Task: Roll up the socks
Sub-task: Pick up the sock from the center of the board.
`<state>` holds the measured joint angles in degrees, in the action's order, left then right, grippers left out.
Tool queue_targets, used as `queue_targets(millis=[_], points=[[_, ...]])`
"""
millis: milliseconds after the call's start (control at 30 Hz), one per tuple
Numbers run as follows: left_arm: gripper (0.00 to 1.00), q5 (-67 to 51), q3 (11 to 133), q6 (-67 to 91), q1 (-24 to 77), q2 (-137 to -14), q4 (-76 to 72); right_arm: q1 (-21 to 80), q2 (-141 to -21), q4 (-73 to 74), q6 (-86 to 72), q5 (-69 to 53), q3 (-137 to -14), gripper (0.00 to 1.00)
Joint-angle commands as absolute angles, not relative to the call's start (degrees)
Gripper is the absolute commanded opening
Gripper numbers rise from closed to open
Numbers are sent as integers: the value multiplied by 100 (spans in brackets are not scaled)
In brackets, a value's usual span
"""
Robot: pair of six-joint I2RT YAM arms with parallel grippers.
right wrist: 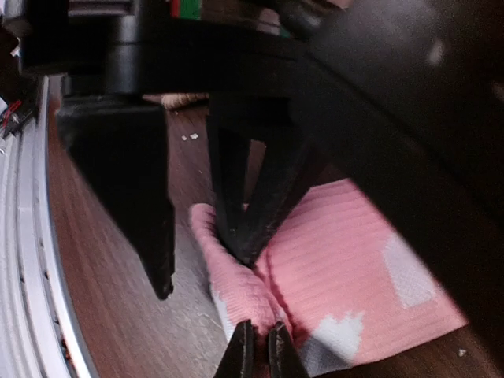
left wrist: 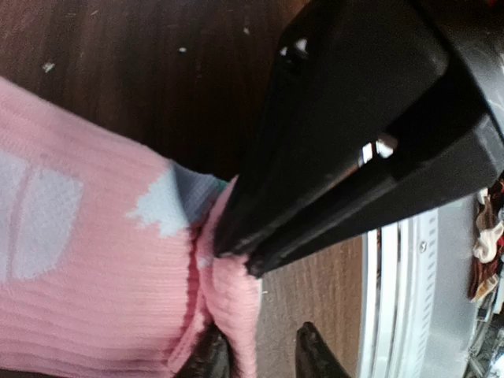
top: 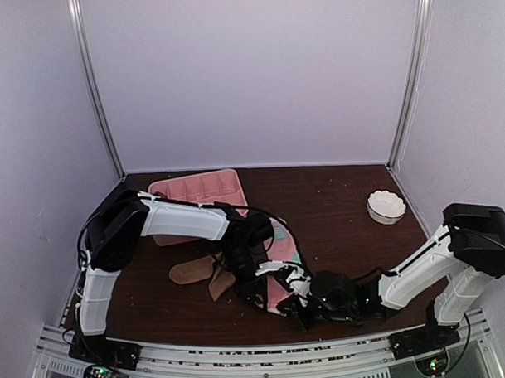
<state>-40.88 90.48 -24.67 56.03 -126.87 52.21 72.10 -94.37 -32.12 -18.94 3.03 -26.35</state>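
Near edge of brown table (top: pixel 336 194): pink ribbed fabric sock with white and mint patches (left wrist: pixel 94 260). The right gripper (right wrist: pixel 258 354) pinches its folded end; the left gripper (left wrist: pixel 264 358) stands narrowly parted astride that fold.

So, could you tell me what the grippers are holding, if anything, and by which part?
The right gripper pinches the pink sock by its folded-over end; the left gripper is open, gripping nothing.

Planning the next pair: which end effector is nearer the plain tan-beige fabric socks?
Left. Left end effector hangs just beside the plain tan-beige fabric socks, on their right; right end effector is farther right, past it.
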Motion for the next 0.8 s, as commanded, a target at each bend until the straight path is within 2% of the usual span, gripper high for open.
queue_targets(millis=[0,33,200,400,633,767], points=[[44,-3226,8712,-2619,5581,-12389,4979,6751,-9802,-2917,-2972,-599,-2439,0],[56,-3152,8611,-2661,5581,-12231,4860,6690,-9869,-2927,-3068,-767,-2435,0],[83,-2921,7973,-2920,5581,-11327,4271,6442,-10130,-2901,-3428,-1264,-2378,0],[83,-3036,7393,-3493,5594,-10681,3807,6102,-10239,-3052,-3742,-1555,-2106,0],[84,-3057,6880,-4402,5720,-10466,3222,5872,-10471,-3376,-4010,-1938,-1848,0],[87,-2861,7008,-4492,5748,-10680,2611,5827,-10530,-3864,-4179,-2201,-1639,0]])
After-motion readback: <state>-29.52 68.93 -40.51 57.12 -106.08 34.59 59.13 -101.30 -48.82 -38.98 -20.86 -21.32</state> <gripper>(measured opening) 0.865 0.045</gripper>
